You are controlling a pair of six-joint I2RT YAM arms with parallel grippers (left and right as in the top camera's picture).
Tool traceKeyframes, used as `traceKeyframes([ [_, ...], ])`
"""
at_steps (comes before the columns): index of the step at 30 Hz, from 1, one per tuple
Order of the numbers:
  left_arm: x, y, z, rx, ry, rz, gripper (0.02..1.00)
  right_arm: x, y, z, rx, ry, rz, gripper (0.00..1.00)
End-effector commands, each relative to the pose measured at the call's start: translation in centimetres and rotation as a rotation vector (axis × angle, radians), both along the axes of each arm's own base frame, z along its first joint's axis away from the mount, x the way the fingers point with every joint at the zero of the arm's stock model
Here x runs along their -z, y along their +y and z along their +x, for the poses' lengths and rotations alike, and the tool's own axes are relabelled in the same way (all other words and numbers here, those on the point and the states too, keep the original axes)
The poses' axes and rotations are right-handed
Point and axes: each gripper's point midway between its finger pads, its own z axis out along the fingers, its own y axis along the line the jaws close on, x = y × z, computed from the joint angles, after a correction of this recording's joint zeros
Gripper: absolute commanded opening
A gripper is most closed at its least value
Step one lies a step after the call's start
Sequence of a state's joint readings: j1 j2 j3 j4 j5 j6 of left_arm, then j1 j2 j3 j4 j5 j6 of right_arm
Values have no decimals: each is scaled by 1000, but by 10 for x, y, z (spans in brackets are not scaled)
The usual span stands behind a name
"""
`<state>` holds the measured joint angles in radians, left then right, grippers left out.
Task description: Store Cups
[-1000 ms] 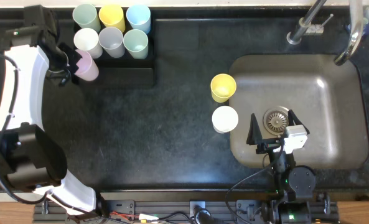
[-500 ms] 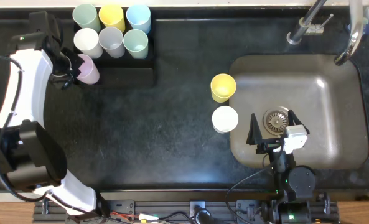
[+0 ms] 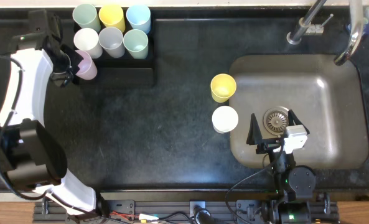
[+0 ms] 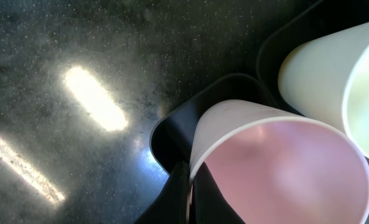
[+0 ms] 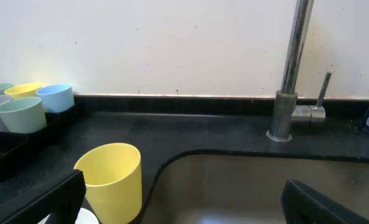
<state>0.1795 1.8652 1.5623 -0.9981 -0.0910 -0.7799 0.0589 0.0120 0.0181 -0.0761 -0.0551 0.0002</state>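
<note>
1. One black speckled stone countertop [image 3: 159, 137] spans our top view, with a stainless steel sink basin [image 3: 333, 93] sunk into its right part.
2. At the counter's far left corner we see a black plastic cup rack [image 3: 131, 76], carrying six pastel plastic cups [image 3: 111, 39] in two rows of three.
3. Our right gripper [image 3: 273, 124] hangs over the sink near the drain, fingers spread wide and holding nothing.
4. Our left gripper [image 3: 68, 66] is clamped on the wall of a pale pink plastic cup [image 4: 277, 168]. We see that cup tilted over the rack's left-end compartment, just beside an off-white racked cup [image 4: 333, 81].
5. We find a yellow plastic cup [image 3: 223, 87] and a white plastic cup [image 3: 224, 119] side by side on the counter, near the sink's left rim.
</note>
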Motion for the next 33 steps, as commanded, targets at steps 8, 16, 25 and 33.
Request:
traceKeyframes([
  [8,18,5,-2,-21,47,4,36,3,1,0,-6,1,4,996],
  [16,26,4,-2,-19,64,-6,283,3,1,0,-5,1,4,998],
  [25,0,-2,-1,-5,-1,-7,998,3,1,0,-6,1,4,996],
  [33,-108,-95,-4,222,-287,-5,998,4,1,0,-6,1,4,998],
])
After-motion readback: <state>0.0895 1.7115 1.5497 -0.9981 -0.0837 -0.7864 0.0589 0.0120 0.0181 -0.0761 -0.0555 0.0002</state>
